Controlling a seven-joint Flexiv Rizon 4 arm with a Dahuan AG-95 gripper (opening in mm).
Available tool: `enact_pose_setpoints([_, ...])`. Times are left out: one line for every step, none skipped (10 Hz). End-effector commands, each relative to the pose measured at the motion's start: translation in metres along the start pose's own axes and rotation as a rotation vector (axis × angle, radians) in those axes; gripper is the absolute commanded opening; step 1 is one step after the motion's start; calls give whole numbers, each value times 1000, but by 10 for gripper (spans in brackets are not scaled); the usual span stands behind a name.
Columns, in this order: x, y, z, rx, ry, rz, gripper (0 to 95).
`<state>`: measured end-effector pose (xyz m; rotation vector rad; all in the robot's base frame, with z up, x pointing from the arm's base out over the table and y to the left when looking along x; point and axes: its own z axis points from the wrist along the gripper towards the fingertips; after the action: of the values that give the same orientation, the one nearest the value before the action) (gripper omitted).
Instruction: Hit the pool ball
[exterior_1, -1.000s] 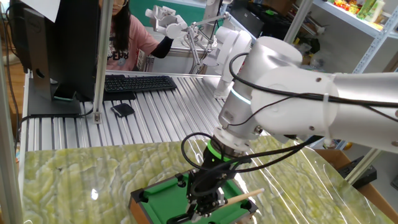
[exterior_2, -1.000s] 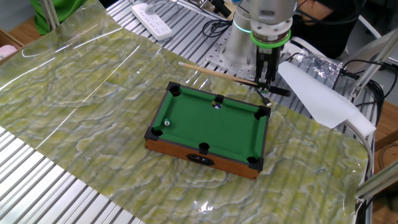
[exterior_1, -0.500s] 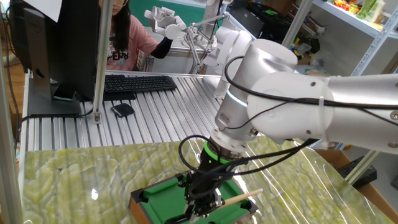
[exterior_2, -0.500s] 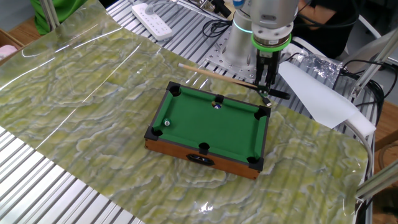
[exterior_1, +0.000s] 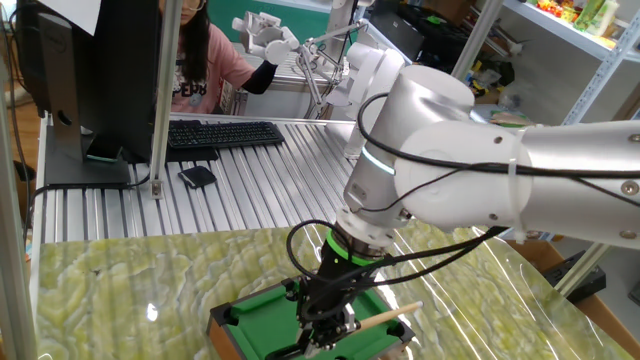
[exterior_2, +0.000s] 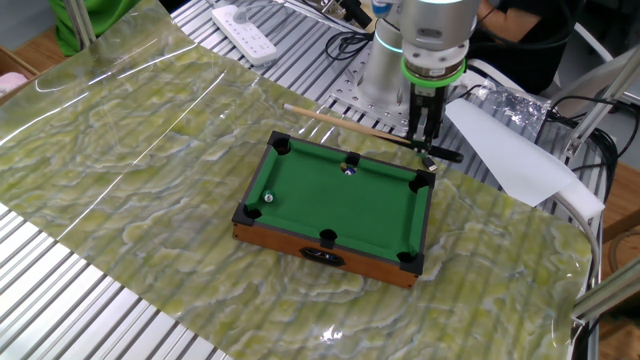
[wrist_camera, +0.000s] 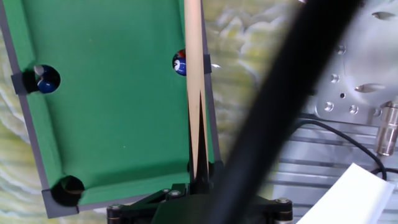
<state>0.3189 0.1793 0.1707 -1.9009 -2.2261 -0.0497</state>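
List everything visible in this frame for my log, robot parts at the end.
pool table: one, green felt, wooden frame, on the mat
mat: one, marbled green, covering the table
pool balls: three seen; two bluish in opposite side pockets, one pale on the felt's far end
cue stick: one, wooden, along the table's long rail
keyboard: one, black, behind
power strip: one, white
paper: one sheet, white
persons: at least two, one in a pink top, one in black, background
arm: one, white
gripper: one, black, closed on the cue stick
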Motion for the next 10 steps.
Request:
enact_pose_setpoints([-1, 1, 2, -7, -3, -8, 0])
enact_pose_setpoints([-1, 3, 4, -10, 0, -14, 0])
enact_pose_setpoints([-2, 4, 6, -12, -3, -16, 0])
enact_pose_setpoints([-3, 6, 8, -12, -2, -20, 0])
enact_pose_setpoints([-4, 8, 11, -14, 1, -21, 0])
enact_pose_setpoints([-5, 11, 14, -17, 1, -21, 0])
enact_pose_setpoints([-6, 13, 17, -19, 0, -22, 0])
enact_pose_setpoints([-6, 14, 20, -20, -1, -23, 0])
enact_pose_setpoints([-6, 15, 22, -21, -1, -24, 0])
enact_pose_setpoints([-6, 15, 22, -21, 0, -28, 0])
